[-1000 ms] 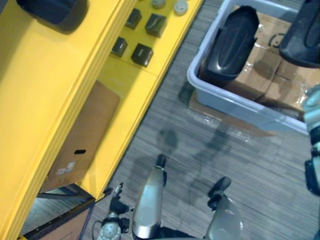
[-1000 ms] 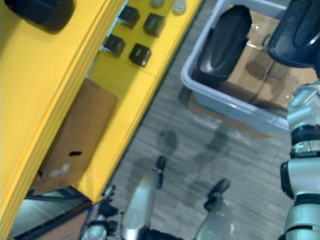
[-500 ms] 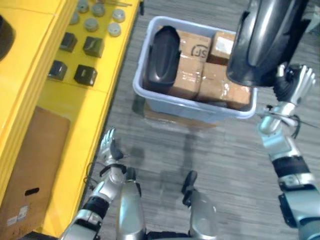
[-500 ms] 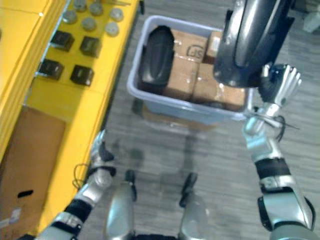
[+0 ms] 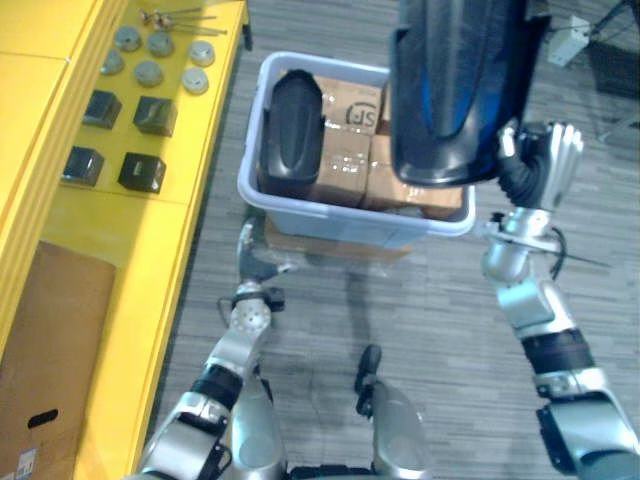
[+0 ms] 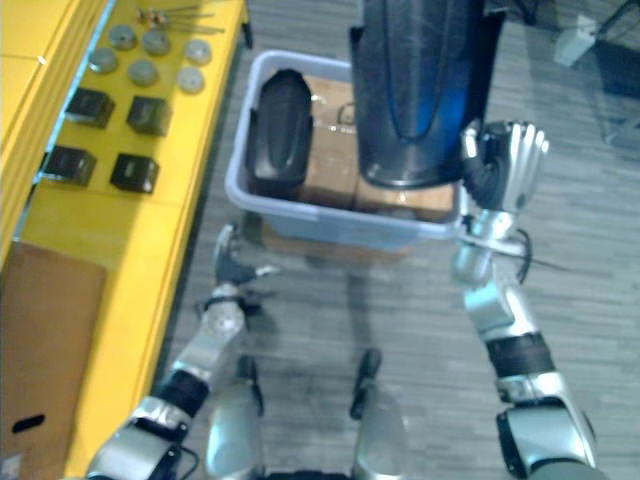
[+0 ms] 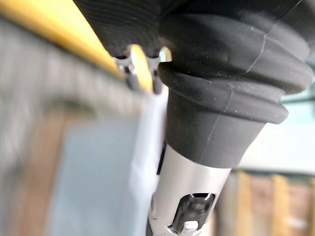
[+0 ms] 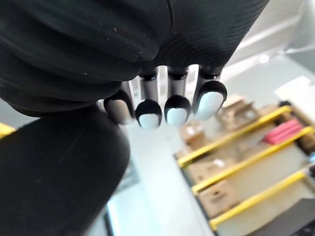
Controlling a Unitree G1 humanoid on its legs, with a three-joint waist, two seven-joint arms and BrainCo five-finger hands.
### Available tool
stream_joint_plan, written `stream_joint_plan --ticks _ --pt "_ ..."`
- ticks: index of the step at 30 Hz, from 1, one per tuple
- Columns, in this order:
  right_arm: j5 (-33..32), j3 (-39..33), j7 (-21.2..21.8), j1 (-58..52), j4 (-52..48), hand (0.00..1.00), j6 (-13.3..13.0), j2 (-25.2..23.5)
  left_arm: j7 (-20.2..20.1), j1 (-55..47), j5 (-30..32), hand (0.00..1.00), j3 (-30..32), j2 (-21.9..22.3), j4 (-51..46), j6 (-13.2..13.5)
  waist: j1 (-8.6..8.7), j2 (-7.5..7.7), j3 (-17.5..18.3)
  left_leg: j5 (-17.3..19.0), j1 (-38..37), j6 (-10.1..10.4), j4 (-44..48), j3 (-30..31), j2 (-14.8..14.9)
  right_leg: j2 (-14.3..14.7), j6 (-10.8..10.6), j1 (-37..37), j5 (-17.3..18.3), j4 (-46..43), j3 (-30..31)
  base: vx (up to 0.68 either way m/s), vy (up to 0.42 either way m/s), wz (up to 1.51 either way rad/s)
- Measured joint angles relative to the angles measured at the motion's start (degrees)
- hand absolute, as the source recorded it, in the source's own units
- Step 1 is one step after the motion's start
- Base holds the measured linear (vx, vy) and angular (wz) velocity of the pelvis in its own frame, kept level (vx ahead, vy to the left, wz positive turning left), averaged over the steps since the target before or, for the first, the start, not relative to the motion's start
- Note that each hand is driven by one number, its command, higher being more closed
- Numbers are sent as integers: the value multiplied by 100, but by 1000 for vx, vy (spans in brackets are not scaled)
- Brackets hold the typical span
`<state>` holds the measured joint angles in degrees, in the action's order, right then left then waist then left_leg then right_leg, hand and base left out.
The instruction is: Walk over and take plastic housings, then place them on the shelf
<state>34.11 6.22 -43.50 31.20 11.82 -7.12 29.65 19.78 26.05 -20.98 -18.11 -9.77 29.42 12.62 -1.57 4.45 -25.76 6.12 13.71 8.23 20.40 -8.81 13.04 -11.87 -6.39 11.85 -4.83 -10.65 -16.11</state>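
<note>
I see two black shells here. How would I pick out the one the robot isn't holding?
Find the grey bin on the floor beside the yellow shelf. At its end nearest the shelf, a black oval housing sits beside the cardboard boxes inside. Unlike the other housing, raised in the right hand, no hand holds it.

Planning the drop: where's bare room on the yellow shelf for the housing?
Free: yellow shelf strip between black blocks and cardboard box. Crowded: the far end, with blocks and grey discs.
</note>
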Motion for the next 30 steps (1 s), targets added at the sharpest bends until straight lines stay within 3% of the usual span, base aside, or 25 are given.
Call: stream_joint_plan --ticks 4,9,11,13,21,30 --pt "383 -1 173 -112 5 100 -261 -45 -985 -4 -1354 0 -78 88 -124 18 104 1 117 1 -105 0 -79 -68 -19 -11 -21 -50 -18 55 49 5 13 -5" --pt "656 14 383 -325 39 100 -435 -47 -1797 -43 -2649 0 -92 110 -291 -69 222 -51 333 -1 -273 4 -219 -115 -39 -2 -45 -212 -55 231 46 22 5 -1" --pt "738 41 489 -401 82 100 -454 -46 -2247 -47 -3346 0 -107 115 -483 -216 250 -114 486 -2 -280 5 -244 -134 -55 -6 -52 -210 -65 278 49 45 11 -2" --pt "786 78 513 -399 221 100 -541 -45 -2449 -47 -3665 0 -122 119 -585 -285 252 -162 529 -3 -337 6 -269 -154 -59 -6 -51 -253 -67 306 54 45 7 -3" --pt "951 198 870 -451 311 100 -706 -3 -2827 -122 -4578 0 -90 109 -669 -283 269 -279 607 -7 -482 13 -395 -219 -78 -3 -72 -384 -110 442 53 5 1 0" --pt "1078 589 1010 -635 335 100 -944 16 -2809 -135 -4593 0 -68 67 -873 -291 290 -280 607 -7 -471 13 -412 -220 -102 -13 -87 -397 -128 512 48 0 0 0"
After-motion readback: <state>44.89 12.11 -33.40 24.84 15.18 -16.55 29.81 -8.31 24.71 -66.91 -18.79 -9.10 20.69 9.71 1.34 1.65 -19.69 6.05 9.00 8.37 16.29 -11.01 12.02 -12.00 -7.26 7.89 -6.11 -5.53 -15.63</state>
